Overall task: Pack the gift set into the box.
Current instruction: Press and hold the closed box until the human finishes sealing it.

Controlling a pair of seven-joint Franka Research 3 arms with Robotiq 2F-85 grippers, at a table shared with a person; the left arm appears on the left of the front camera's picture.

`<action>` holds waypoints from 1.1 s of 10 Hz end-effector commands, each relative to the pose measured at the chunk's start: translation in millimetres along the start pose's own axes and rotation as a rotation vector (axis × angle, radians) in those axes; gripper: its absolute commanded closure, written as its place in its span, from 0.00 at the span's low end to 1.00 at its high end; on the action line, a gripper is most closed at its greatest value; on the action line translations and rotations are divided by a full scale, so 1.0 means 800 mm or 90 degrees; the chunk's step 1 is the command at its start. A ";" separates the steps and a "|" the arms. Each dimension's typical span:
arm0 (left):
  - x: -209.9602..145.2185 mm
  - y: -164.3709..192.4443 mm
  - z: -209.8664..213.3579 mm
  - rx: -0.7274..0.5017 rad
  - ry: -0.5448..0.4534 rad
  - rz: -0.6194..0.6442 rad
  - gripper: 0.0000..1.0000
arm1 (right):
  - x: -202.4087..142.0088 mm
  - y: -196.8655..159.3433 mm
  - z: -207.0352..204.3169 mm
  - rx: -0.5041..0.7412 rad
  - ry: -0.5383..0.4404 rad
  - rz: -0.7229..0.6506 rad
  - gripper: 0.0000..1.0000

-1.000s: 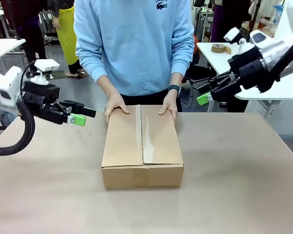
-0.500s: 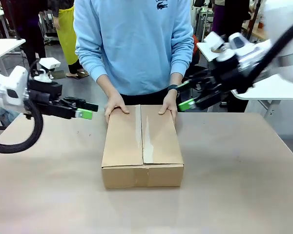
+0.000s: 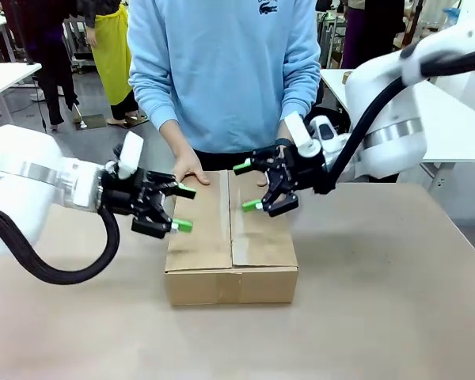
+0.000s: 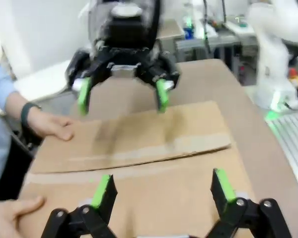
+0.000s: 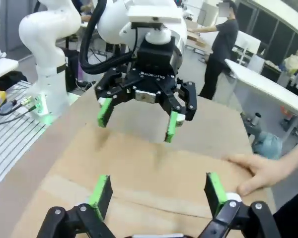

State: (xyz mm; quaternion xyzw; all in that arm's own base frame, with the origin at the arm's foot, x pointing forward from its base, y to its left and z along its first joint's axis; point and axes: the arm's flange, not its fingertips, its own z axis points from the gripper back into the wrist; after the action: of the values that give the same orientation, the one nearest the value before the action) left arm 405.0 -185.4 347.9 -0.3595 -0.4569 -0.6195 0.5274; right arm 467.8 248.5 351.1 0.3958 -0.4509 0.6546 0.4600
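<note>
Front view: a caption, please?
Open left end effector and right end effector hover over the box a person holds.

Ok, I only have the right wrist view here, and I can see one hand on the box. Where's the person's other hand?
Observer: The other hand rests on the box too, at its far end, just behind the right gripper.
Operator: Where does my gripper sit over the box?
Observer: The right gripper hangs open above the far right part of the top, beside the tape strip.
Operator: Is the near end shut?
Observer: Yes, the top flaps lie flat right to the near edge.
</note>
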 end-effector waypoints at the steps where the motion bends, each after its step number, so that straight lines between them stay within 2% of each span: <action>1: -0.017 0.006 -0.014 -0.035 -0.004 -0.029 0.00 | -0.011 -0.007 0.001 0.018 -0.014 -0.072 0.00; 4: -0.038 0.021 -0.036 -0.054 0.030 0.011 0.00 | -0.023 0.002 0.031 -0.022 0.040 -0.099 0.00; 6: -0.048 0.031 -0.043 -0.042 0.045 0.034 0.00 | -0.045 0.010 0.039 -0.001 0.093 -0.131 0.00; 9: -0.059 0.039 -0.038 -0.020 0.063 0.056 0.00 | -0.064 0.016 0.042 0.005 0.109 -0.145 0.00; 11: -0.062 0.039 -0.023 -0.049 0.075 0.046 0.00 | -0.067 0.014 0.041 0.011 0.108 -0.149 0.00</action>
State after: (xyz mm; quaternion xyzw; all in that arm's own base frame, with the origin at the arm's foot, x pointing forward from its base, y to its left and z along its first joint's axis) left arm 443.7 -198.2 309.2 -0.3733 -0.4097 -0.6164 0.5593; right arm 472.3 201.8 311.8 0.3943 -0.3705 0.6284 0.5589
